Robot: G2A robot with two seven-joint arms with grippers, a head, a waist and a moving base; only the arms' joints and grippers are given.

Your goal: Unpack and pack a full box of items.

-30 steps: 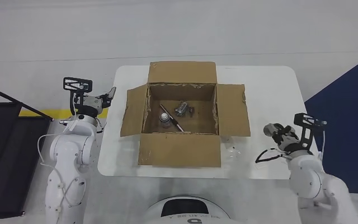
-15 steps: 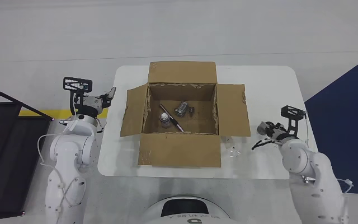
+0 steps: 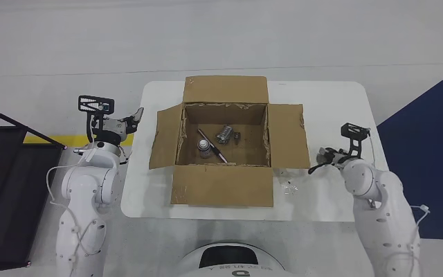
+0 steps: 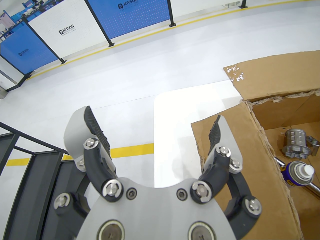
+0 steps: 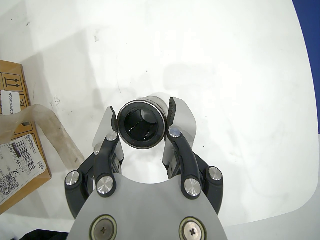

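Right gripper (image 5: 141, 104) nearer box (image 3: 225, 185), bearing (image 5: 141, 126) end-on

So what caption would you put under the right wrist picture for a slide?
Right gripper opening around a hollow metal cylinder on the white table, with the cardboard box at the edge.

Left jaws wide (right jaws opening)

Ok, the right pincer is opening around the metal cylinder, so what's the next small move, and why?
Probably let go of it and leave it on the table. The right pincer is opening around the metal cylinder on the table beside the right flap, and a spray can and other parts lie inside the box, so unpacking looks likely.
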